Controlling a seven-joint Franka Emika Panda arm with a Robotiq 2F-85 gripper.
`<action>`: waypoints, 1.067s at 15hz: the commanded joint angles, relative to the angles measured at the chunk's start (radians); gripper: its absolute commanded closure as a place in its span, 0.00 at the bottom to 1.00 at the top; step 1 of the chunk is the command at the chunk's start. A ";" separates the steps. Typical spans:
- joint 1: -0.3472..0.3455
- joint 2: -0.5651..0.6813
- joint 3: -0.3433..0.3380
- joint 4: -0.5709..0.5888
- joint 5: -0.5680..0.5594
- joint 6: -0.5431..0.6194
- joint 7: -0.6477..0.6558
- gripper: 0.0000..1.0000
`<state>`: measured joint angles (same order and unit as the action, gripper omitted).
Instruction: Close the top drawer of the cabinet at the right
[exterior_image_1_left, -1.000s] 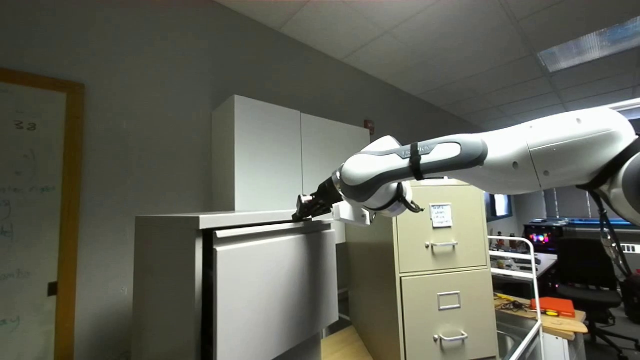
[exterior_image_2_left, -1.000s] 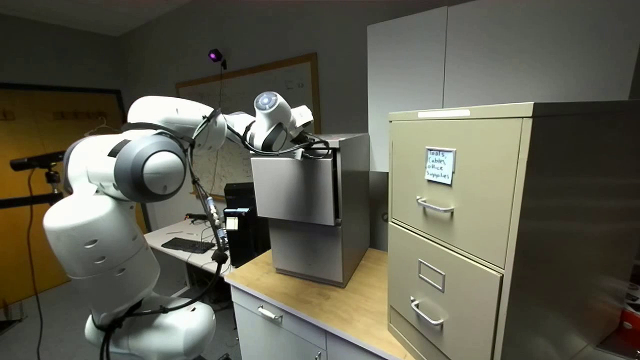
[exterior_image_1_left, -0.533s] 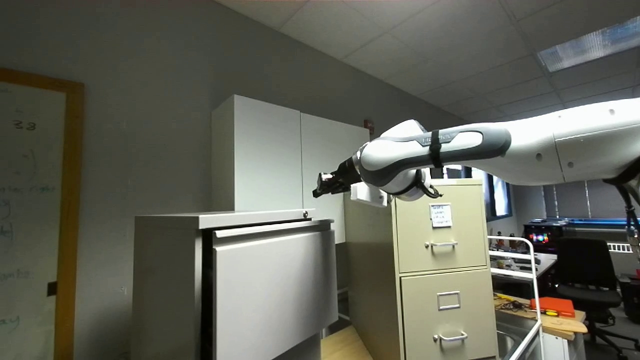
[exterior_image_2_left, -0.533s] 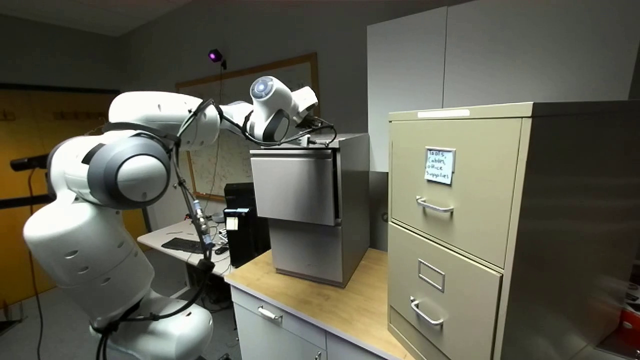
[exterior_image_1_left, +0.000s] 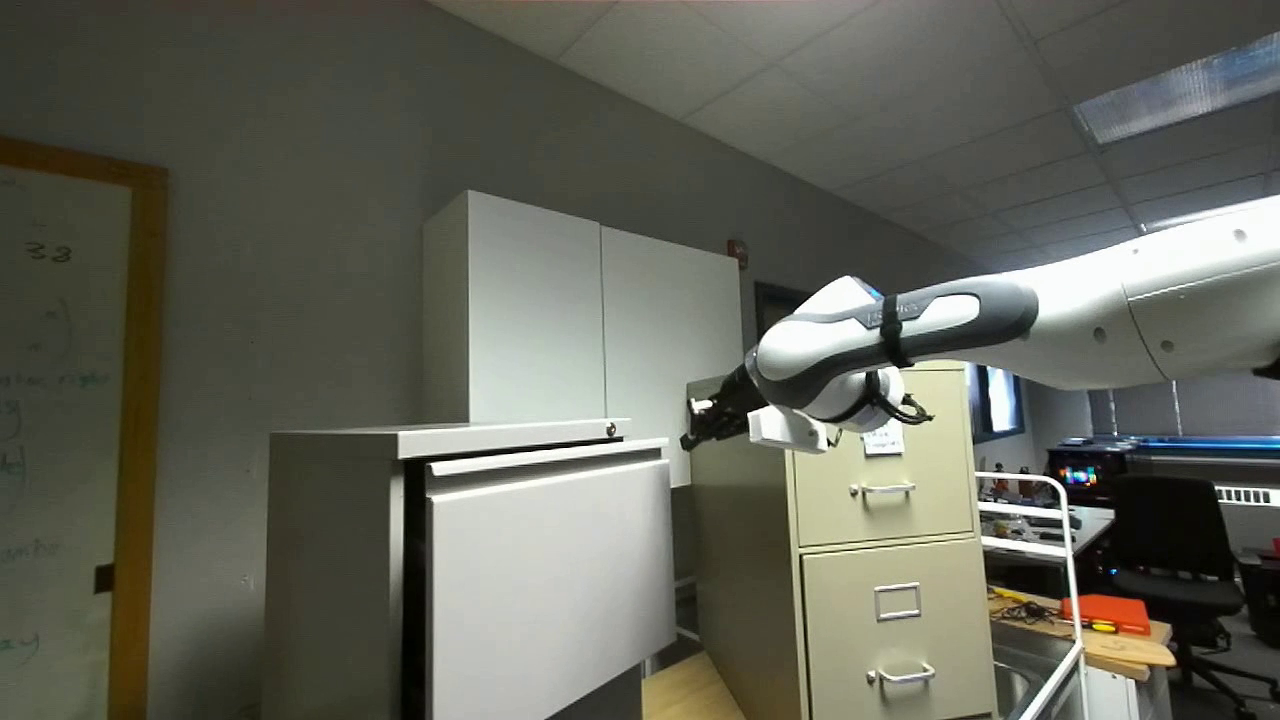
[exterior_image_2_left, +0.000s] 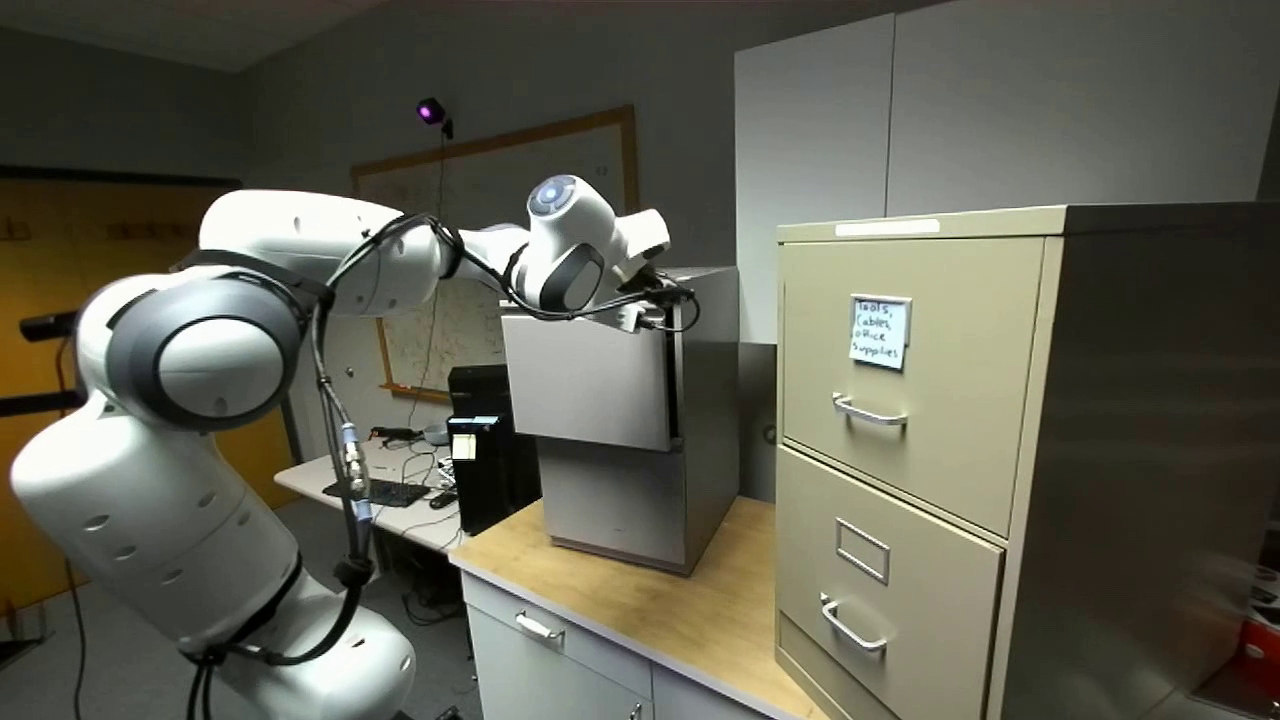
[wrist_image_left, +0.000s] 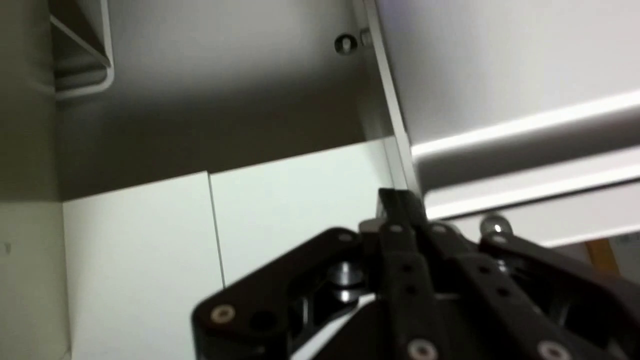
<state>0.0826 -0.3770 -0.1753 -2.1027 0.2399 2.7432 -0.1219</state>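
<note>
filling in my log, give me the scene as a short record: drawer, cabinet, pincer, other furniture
top drawer: partly open, not yet closed
light-grey cabinet: standing on a wood-topped counter
lower drawer: looks shut
pincer: shut, nothing seen in its grip
pincer position: near the top drawer's edge
contact with top drawer: cannot tell
beige filing cabinet: looks shut, handwritten note on its upper front
white cupboard: both doors shut
</note>
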 joint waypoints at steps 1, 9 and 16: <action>-0.022 -0.008 0.023 -0.062 0.006 -0.065 0.039 1.00; 0.035 -0.054 0.106 -0.124 0.026 -0.086 0.036 1.00; 0.109 -0.069 0.126 -0.098 0.047 -0.078 0.010 1.00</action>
<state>0.1648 -0.4364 -0.0459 -2.2145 0.2569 2.6758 -0.0932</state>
